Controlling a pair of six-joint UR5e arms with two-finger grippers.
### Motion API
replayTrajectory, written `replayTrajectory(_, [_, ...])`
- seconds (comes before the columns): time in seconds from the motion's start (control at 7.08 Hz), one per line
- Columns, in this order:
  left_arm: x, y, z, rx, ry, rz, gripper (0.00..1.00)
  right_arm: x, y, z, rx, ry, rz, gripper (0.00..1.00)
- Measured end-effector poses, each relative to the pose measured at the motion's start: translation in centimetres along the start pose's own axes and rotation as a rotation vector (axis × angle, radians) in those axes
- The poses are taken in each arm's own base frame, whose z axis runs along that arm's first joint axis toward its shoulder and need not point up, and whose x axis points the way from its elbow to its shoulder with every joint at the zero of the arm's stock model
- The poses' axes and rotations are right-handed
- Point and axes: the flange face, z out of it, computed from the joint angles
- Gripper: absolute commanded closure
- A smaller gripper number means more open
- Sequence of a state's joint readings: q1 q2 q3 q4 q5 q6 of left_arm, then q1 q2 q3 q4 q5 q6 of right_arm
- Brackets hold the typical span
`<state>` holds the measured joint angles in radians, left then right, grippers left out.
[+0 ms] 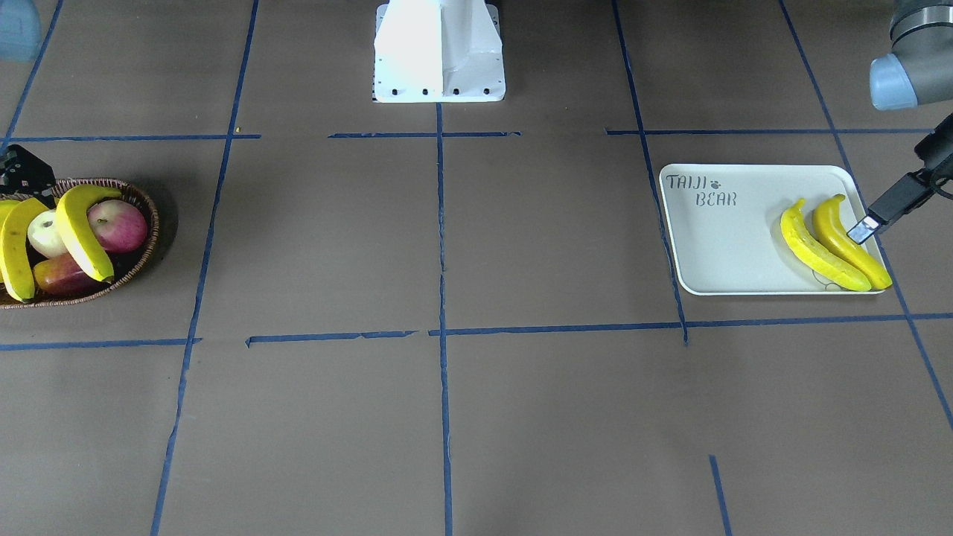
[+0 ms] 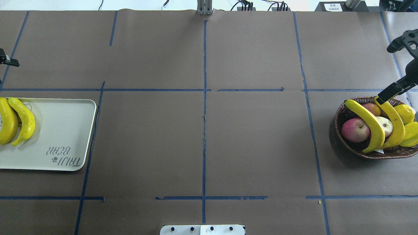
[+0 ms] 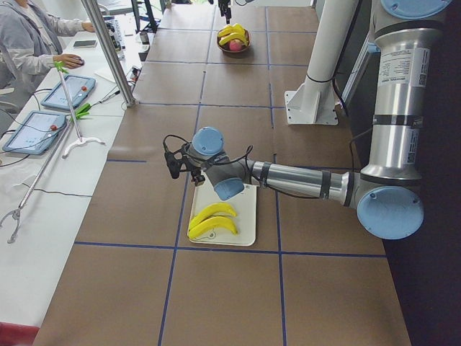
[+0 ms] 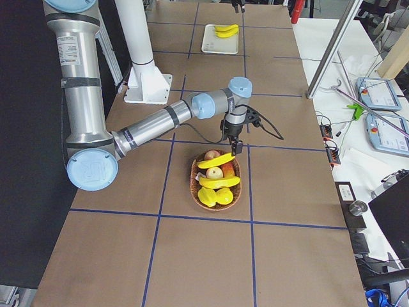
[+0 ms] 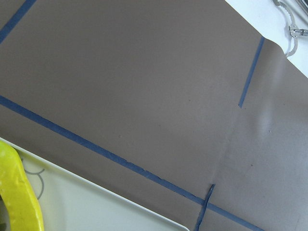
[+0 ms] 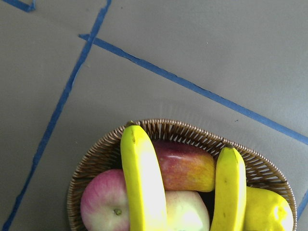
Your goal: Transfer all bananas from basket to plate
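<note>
Two bananas [image 1: 834, 246] lie side by side on the off-white plate [image 1: 715, 253] at its end nearest my left arm. My left gripper [image 1: 904, 186] hangs over that end, open and empty; its fingertips are well above the bananas. Two more bananas [image 2: 380, 125] lie across the fruit in the wicker basket [image 2: 359, 151]. My right gripper [image 2: 387, 73] is open and empty above the basket's far rim, with one finger [image 2: 392, 89] just over a banana's tip. The right wrist view shows both bananas [image 6: 144, 183] from above.
Red-pink apples [image 2: 355, 129] and yellow-green fruit [image 2: 405, 112] share the basket. The robot's white base [image 1: 439, 52] stands at mid-table. Brown paper with blue tape lines [image 2: 204, 107] covers the table between plate and basket. An operator's bench with tablets [image 3: 36, 130] runs along the far side.
</note>
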<state>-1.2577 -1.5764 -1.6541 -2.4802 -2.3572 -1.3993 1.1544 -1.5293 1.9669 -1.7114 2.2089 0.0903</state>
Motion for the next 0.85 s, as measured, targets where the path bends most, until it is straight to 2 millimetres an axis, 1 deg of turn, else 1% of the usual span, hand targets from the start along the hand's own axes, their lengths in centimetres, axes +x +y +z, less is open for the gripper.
replayTrajectory(0.14, [0.2, 0.1, -0.1, -0.001, 0.003, 0.002, 0.00, 0.4, 1.7, 1.0, 0.029, -0.006, 0.046, 0.01])
replayTrajectory(0.28, [0.3, 0.2, 0.0, -0.004, 0.003, 0.002, 0.00, -0.3, 3.1, 2.4, 0.066, -0.024, 0.093, 0.01])
replayTrajectory(0.56, [0.3, 0.6, 0.4, -0.013, 0.000, 0.003, 0.00, -3.9, 4.5, 5.4, 0.111, -0.070, 0.163, 0.03])
replayTrajectory(0.71, [0.3, 0.8, 0.7, -0.019, -0.002, 0.004, 0.00, -4.6, 5.4, 6.4, 0.107, -0.073, 0.174, 0.05])
replayTrajectory(0.85, [0.3, 1.0, 1.0, -0.025, -0.005, 0.006, 0.00, -4.6, 6.2, 7.3, 0.097, -0.056, 0.177, 0.06])
